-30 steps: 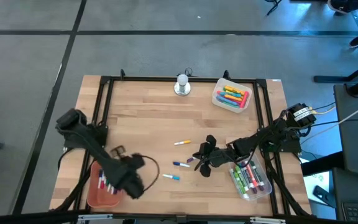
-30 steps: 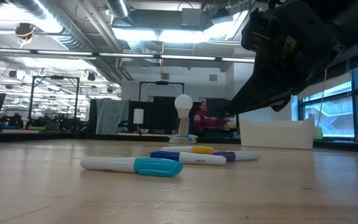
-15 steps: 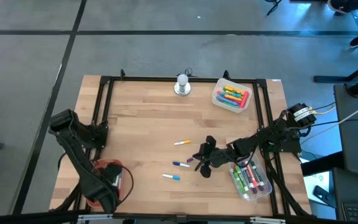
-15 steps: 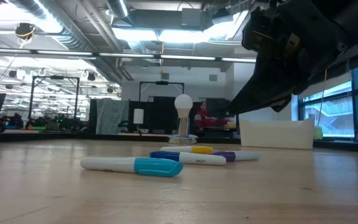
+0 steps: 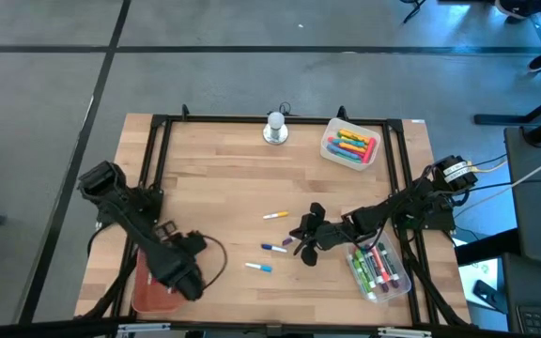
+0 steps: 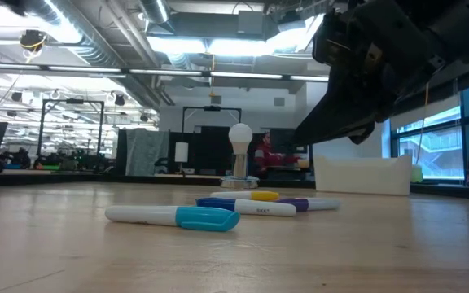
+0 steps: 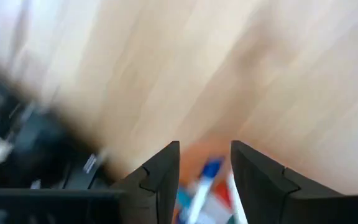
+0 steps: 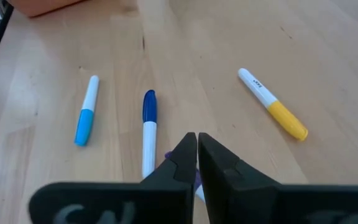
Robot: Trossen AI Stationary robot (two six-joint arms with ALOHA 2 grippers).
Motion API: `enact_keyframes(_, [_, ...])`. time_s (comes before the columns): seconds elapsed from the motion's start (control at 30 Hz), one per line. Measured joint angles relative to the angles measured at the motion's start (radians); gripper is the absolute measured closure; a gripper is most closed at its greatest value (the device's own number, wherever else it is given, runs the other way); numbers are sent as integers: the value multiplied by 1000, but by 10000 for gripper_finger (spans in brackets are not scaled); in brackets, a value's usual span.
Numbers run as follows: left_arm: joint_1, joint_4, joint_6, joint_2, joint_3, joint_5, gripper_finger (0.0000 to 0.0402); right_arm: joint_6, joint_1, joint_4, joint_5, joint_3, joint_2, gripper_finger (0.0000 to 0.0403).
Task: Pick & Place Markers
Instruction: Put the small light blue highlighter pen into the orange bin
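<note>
The table [image 5: 214, 178] is a wooden top inside a black frame. Most of its middle and far-left part lies bare, leaving wide room between the two arms. At the far edge stand a light bulb [image 5: 275, 128] and a clear tray [image 5: 330, 150] of bright markers. A second clear bin [image 5: 357, 277] of markers sits at the near right corner, and an orange tray [image 5: 142, 296] sits at the near left corner, close to the frame.

Four loose markers lie near the centre: a yellow-capped marker [image 5: 274, 215], a dark-blue marker [image 5: 271, 247], a purple marker [image 5: 287, 241] and a light-blue marker [image 5: 258, 268]. In the low view they lie well apart from the white bin wall behind them.

The right gripper [image 5: 308, 237] hangs just beside the purple and dark-blue markers, its fingers [image 8: 185, 154] pressed together and holding nothing.

The left gripper [image 5: 184, 278] is over the orange tray's inner side. Its wrist view shows its fingers [image 7: 160, 171] parted by a narrow gap, with markers in the tray seen between them, and nothing gripped.

Half a second earlier the left arm reached nearer the table's near edge, over the tray; now it has swung back toward the centre. The right arm and the loose markers lie as before.
</note>
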Motion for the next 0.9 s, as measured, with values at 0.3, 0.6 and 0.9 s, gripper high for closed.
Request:
enact_keyframes(0.3, [159, 666, 662, 0, -50, -117, 272, 58, 13, -30, -18, 0, 0, 385])
enact_keyframes(0.6, [236, 1155, 1106, 2, -190, -76, 272, 180, 89, -84, 45, 0, 0, 385])
enact_keyframes(0.9, [285, 1468, 1291, 46, -317, -47, 272, 287, 166, -83, 150, 0, 0, 385])
